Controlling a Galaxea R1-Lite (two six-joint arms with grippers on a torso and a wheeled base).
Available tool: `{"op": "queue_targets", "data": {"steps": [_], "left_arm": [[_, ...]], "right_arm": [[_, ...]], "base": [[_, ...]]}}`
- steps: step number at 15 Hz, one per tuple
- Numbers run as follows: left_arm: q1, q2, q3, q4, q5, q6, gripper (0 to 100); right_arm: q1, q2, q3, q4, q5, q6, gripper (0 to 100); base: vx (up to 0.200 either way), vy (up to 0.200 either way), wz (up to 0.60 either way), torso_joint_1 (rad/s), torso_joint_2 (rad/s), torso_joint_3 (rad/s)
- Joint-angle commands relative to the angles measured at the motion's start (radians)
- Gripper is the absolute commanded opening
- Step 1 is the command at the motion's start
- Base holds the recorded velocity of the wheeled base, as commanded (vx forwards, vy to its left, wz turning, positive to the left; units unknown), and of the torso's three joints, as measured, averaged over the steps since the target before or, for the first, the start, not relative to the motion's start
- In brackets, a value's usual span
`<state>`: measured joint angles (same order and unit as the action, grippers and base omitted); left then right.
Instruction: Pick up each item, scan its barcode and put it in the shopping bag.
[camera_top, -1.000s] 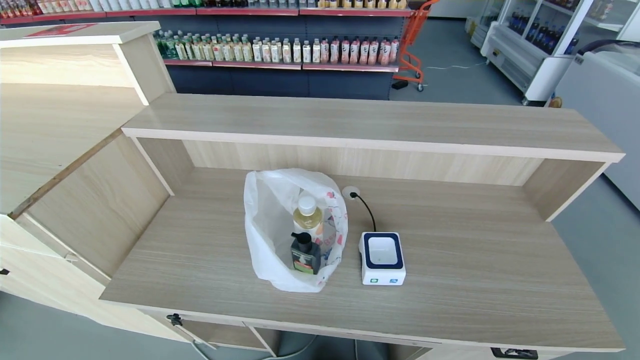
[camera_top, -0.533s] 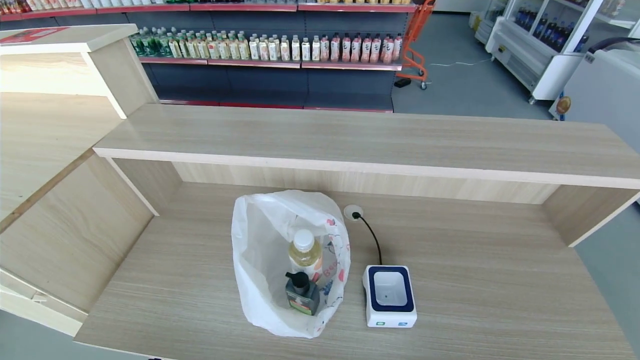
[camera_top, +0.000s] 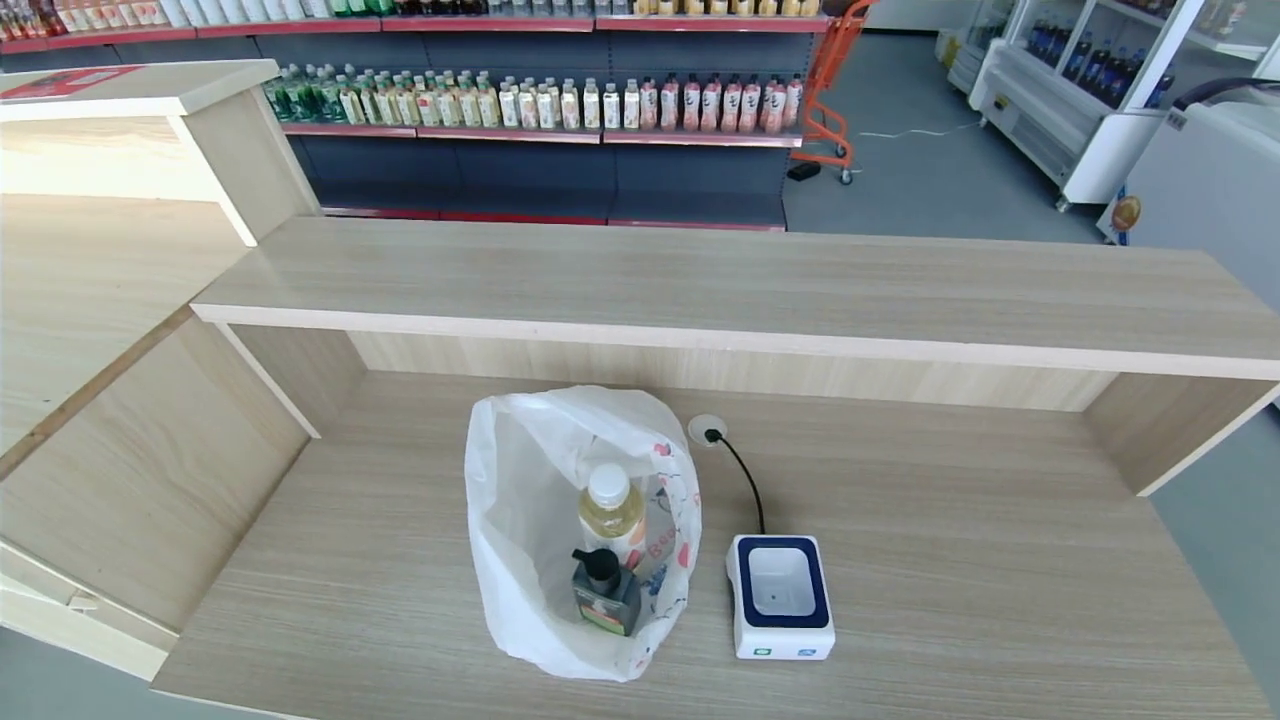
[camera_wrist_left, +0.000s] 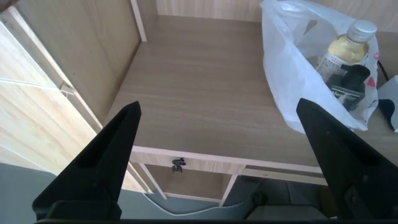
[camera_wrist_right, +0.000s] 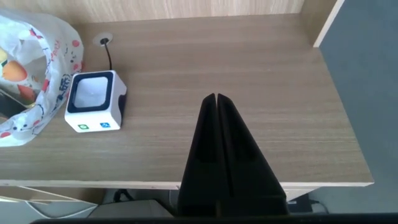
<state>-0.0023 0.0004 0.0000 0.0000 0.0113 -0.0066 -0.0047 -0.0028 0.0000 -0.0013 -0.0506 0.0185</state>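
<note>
The wooden checkout counter (camera_top: 950, 560) spans the scene, with a raised ledge (camera_top: 700, 290) along its far side. Store shelving stocked with bottles (camera_top: 540, 100) stands in the aisle beyond. The white shopping bag (camera_top: 510, 520) stands open on the counter, left of centre and towards the near edge. The white scanner with a blue-framed window (camera_top: 780, 595) sits just to the right of the bag. Inside the bag, a pale-yellow bottle with a white cap (camera_top: 610, 505) stands upright, and a dark pump bottle (camera_top: 603, 595) stands on its near side. A black cable (camera_top: 745, 480) runs from the scanner's far side to a round port (camera_top: 706, 430) in the counter. The left gripper (camera_wrist_left: 219, 112) is over the counter's near edge, left of the bag, its fingers spread wide. The right gripper (camera_wrist_right: 216, 98) is over the counter to the right of the scanner, its fingers pressed together.
</note>
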Motion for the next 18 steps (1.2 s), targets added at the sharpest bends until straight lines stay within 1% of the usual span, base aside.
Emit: {"op": "queue_targets", "data": {"steps": [1,18], "left_arm": [[-0.001,0.0,0.0,0.0,0.001,0.002,100],[-0.001,0.0,0.0,0.0,0.001,0.002,100]], "right_arm": [[-0.001,0.003,0.0,0.0,0.0,0.0,0],[-0.001,0.003,0.0,0.0,0.0,0.001,0]], "base": [[0.0,0.2,0.0,0.012,0.01,-0.002],[0.0,0.0,0.0,0.0,0.0,0.0]]}}
